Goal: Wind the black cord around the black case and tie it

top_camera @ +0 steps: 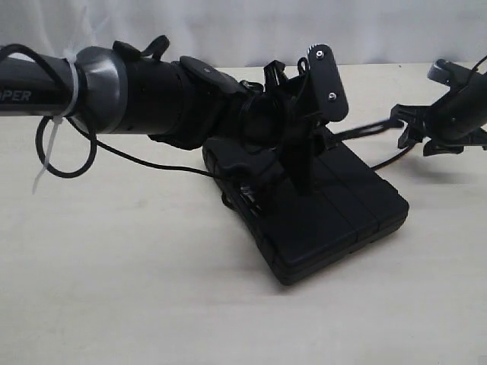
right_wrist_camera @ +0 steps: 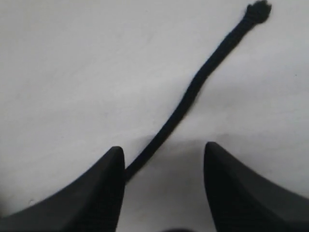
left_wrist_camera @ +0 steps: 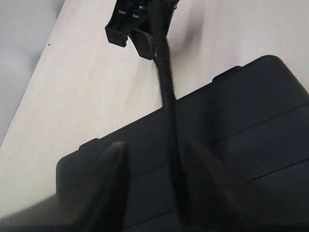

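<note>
Cream-coloured matte tabletop (top_camera: 114, 289) fills the scene, with a plain pale wall (top_camera: 228, 30) behind it. The black case (top_camera: 335, 205) lies flat near the middle of the table. The left gripper (left_wrist_camera: 154, 147) hovers over the case with its fingers spread. The black cord (left_wrist_camera: 166, 96) runs between them across the case's ribbed top, not pinched. The right gripper (right_wrist_camera: 164, 147), near the case on the right, is also spread, and the cord's frayed end lies loose on the table beyond its fingers.
</note>
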`<state>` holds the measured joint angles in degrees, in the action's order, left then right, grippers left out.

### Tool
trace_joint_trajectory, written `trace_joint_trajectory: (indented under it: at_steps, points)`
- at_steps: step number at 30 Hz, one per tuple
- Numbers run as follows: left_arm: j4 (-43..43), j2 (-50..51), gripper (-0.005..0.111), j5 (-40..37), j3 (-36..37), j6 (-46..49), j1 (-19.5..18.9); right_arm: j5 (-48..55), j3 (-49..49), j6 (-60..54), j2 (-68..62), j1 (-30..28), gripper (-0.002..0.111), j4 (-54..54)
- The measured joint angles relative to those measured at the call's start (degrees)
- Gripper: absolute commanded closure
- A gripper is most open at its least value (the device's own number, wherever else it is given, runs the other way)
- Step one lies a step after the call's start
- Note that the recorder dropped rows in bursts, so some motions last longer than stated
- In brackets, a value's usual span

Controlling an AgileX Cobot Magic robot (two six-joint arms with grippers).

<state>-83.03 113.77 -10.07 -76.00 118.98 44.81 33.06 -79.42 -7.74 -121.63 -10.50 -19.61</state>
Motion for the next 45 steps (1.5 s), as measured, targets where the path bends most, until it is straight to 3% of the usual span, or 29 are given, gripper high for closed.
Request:
trace_joint_trajectory:
  at_steps: [3, 7, 10, 14, 15, 29, 45]
  points:
    - [0.0, 0.1, 0.05, 1.84, 0.99, -0.24, 0.0, -1.35, 0.0, 1.81, -1.63, 0.0, 0.06, 0.78]
    - [0.2, 0.1, 0.05, 10.07, 3.24, -0.24, 0.1, -4.75, -0.13, 4.48, -2.72, 0.0, 0.063, 0.76]
    - [0.46, 0.1, 0.05, 15.66, 4.64, -0.02, 0.1, -6.4, -1.73, 5.42, -4.08, 0.0, 0.076, 0.55]
    - [0.81, 0.1, 0.05, 20.76, 4.99, 0.64, 0.1, -6.03, -4.91, 4.93, -6.54, 0.0, 0.103, 0.41]
    - [0.82, 0.1, 0.05, 21.72, 4.99, 0.77, 0.1, -5.81, -5.58, 4.09, -7.15, 0.0, 0.104, 0.2]
    - [1.05, 0.1, 0.05, 27.69, 4.99, 0.98, 0.1, -6.72, -5.88, -2.33, -5.79, -0.22, 0.104, 1.48]
    - [1.05, 0.1, 0.05, 27.57, 4.99, 0.98, 0.1, -6.65, -5.75, -2.33, 10.01, -0.65, 0.104, 4.86]
